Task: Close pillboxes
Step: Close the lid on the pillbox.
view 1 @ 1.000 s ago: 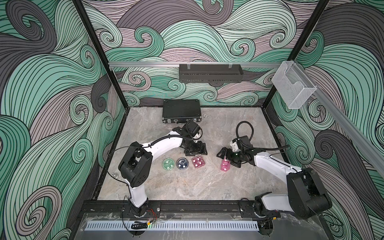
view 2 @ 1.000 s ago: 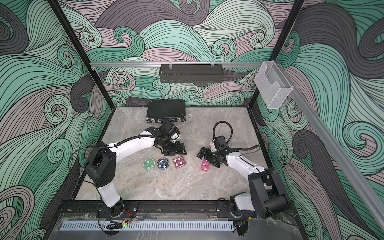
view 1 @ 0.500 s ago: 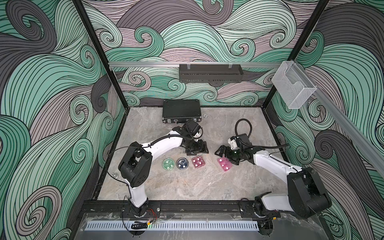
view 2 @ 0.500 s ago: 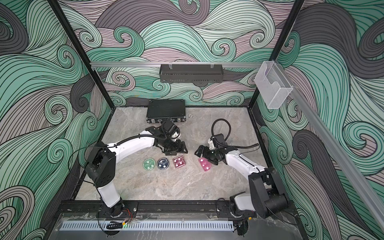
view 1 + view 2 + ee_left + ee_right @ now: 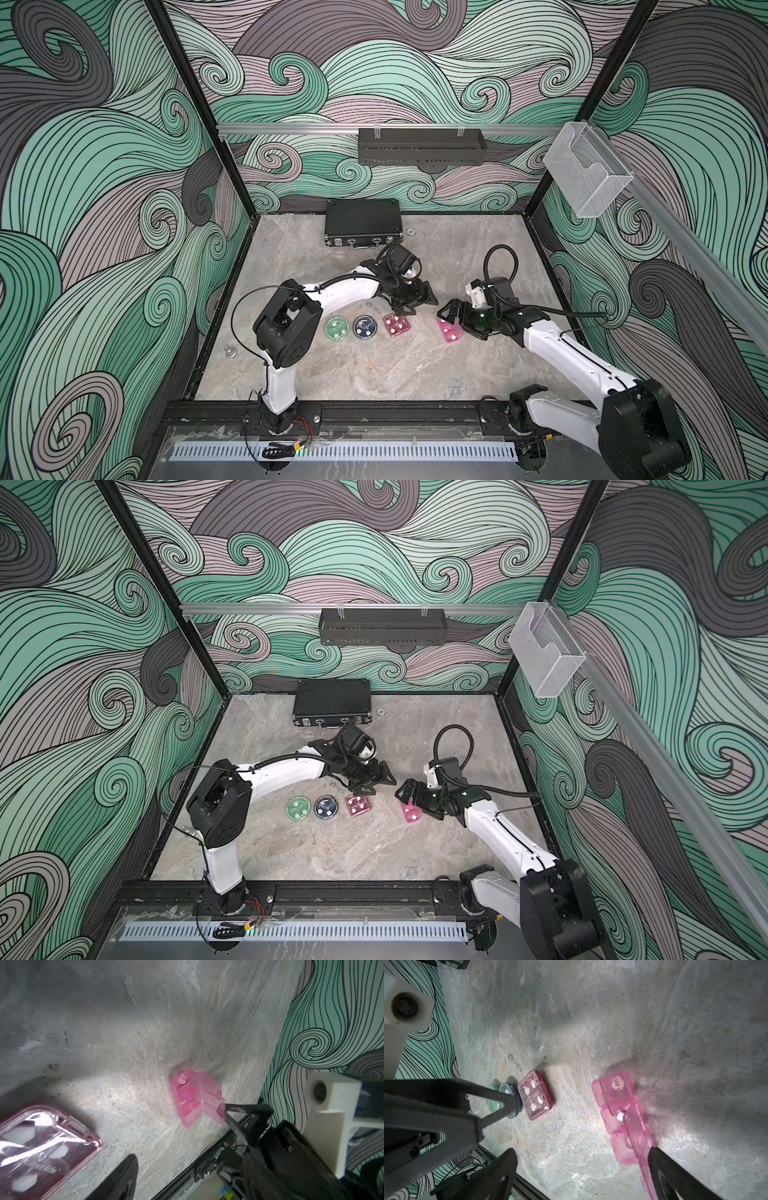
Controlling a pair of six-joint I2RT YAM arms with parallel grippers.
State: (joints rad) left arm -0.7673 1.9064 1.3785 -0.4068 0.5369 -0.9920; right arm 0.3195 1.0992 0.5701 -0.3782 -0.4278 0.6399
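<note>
**Right arm at the light pink pillbox flaps**

Top views: we see the green pillbox [image 5: 337, 328], dark blue pillbox [image 5: 365, 327] and dark pink pillbox [image 5: 397, 325] in a row on the table [image 5: 374, 382]. The light pink pillbox [image 5: 449, 332] sits apart, toward the right arm. The left gripper [image 5: 417, 303] hovers just behind the dark pink one, jaws apart, empty. The right gripper [image 5: 446, 316] is spread wide at the light pink one, gripping nothing.

Left wrist: the light pink flaps stand up, and a right fingertip [image 5: 239, 1108] touches the end flap.

Right wrist: one flap is down, the others are raised, and a white pill [image 5: 619, 1116] shows.

We judge the row of three shut. Next: fold the raised flaps down and press each until it seats, without sliding the box.
</note>
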